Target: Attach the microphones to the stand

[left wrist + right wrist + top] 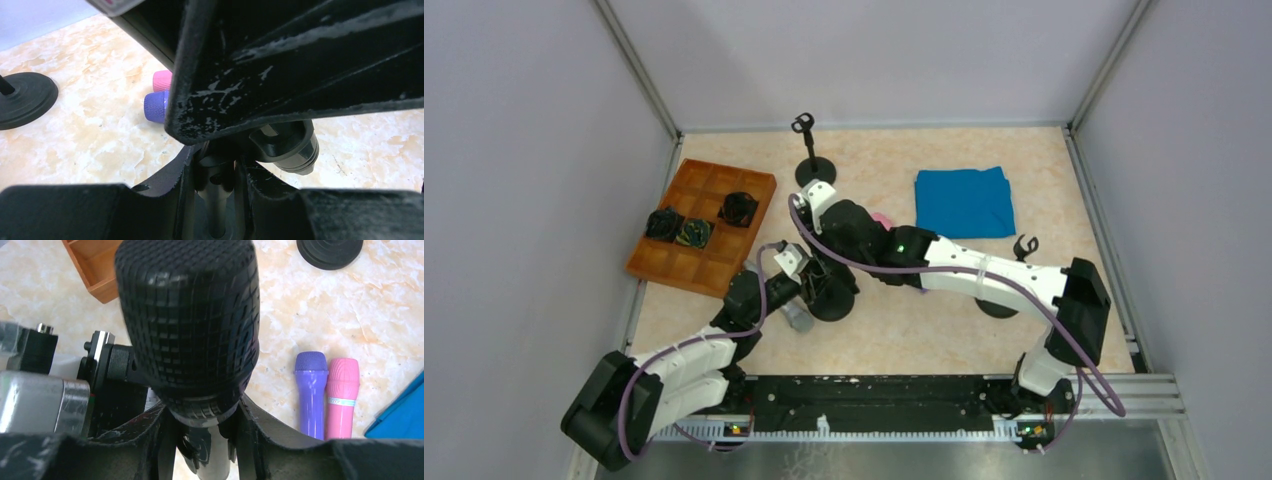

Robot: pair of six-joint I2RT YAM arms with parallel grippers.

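**Top external view.** The left arm [694, 355] and right arm [984, 275] converge on one stand [832, 302], whose round base sits near the table centre. From its own base the right arm reaches toward 10 o'clock and the left arm toward 1 o'clock. The silver-grey microphone [796, 318] lies on the table just beside the stand base, at its 8 o'clock. The wrists hide both sets of jaws in this view.

**Left wrist view.** The left gripper [217, 187] is closed on the thin post of the stand, steadying it. The clip [287, 145] sits at 2 o'clock from the clamped post, just beneath the right arm's end housing, which fills the upper frame. A microphone's body sits in the clip.

**Right wrist view.** The right gripper [202, 432] is letting go of the body of the black microphone [187, 325], just below its mesh head. The long axis runs head-up toward the camera and tail-down toward the stand. The clip is hidden behind the microphone. The purple microphone [311, 390] and pink microphone [341, 395] lie side by side at 3 o'clock, heads toward 12 o'clock.

**Judgement.** The coming move is to let go of the microphone, whose body is already in the clip. The right arm has seated the microphone, so it is the arm to release it.
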